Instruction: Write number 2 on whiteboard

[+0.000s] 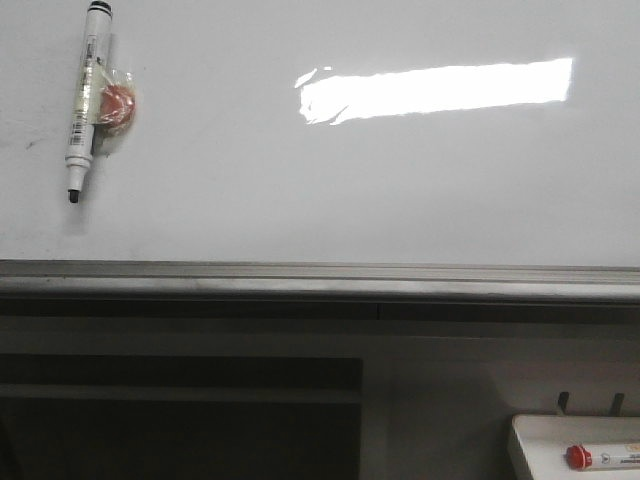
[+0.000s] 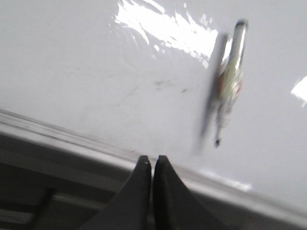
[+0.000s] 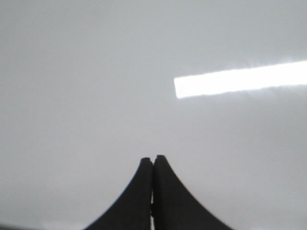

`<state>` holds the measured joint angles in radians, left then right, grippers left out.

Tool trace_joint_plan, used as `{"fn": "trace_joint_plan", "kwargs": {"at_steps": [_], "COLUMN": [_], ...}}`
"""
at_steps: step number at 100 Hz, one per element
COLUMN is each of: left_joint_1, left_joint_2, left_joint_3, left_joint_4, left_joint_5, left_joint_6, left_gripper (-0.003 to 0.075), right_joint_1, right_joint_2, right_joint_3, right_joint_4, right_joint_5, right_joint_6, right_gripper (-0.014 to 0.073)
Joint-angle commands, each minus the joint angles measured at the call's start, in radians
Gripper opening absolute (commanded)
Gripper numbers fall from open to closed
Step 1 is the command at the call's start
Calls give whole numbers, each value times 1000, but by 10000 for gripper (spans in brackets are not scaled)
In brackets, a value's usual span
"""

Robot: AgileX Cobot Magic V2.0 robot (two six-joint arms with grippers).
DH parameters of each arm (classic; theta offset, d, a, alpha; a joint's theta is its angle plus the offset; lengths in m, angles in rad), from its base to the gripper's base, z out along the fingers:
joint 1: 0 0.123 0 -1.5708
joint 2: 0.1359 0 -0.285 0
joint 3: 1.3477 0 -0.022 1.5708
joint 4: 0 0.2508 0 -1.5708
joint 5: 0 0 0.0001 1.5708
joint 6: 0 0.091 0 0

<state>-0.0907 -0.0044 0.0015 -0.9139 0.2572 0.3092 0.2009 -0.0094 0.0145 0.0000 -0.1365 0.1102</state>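
While the whiteboard [image 1: 300, 190] carries no drawn figure, you see a white marker [image 1: 85, 100] stuck near its upper left, long axis upright, black tip down. Glossy surface, faint smudges, bright rectangular glare [image 1: 440, 88]. Grey metal rail [image 1: 320, 280] bounds the lower edge. Left gripper [image 2: 152, 165] and right gripper [image 3: 153, 165]: fingers pressed together, empty.
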Motion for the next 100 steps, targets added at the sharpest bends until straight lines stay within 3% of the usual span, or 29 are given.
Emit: {"fn": "trace_joint_plan", "kwargs": {"at_steps": [1,13,20,28,41,49,59,67,72,79,91,96,100], "left_joint_1": [3,3,3,3,1,3,5,5,5,-2,-34,-60,-85], "left_joint_2": [-26,-26,-26,-26,-14,59,202,332,409,505,631,668,692], "left_joint_3": [10,10,10,-17,-135,-250,-390,-487,-537,-587,-625,-630,-632], "left_joint_4": [-313,-467,-472,-455,-230,-34,208,311,330,309,176,122,85], "left_joint_5": [-118,-189,-198,-177,-64,23,171,273,304,314,310,317,317], "left_joint_6": [-6,-6,-6,7,126,128,128,133,136,169,287,341,381], "left_gripper": [-20,-20,-20,-20,-20,-20,-20,-11,30,153,463,526,531], "right_joint_1": [-6,-6,-6,-6,-6,-6,-6,-6,-6,-6,-6,-6,-6], "right_joint_2": [-22,-22,-22,-22,6,77,179,260,314,374,451,472,483], "right_joint_3": [24,20,5,-36,-197,-291,-382,-448,-483,-527,-574,-585,-585], "right_joint_4": [74,171,258,269,247,240,240,240,240,240,241,249,254], "right_joint_5": [-220,-225,-146,-31,306,504,572,566,563,565,569,573,573], "right_joint_6": [96,113,135,135,128,39,-60,-94,-94,-94,-94,-94,-94], "right_gripper": [-72,-72,-72,-70,-69,-69,-69,-44,10,136,353,395,402]}}
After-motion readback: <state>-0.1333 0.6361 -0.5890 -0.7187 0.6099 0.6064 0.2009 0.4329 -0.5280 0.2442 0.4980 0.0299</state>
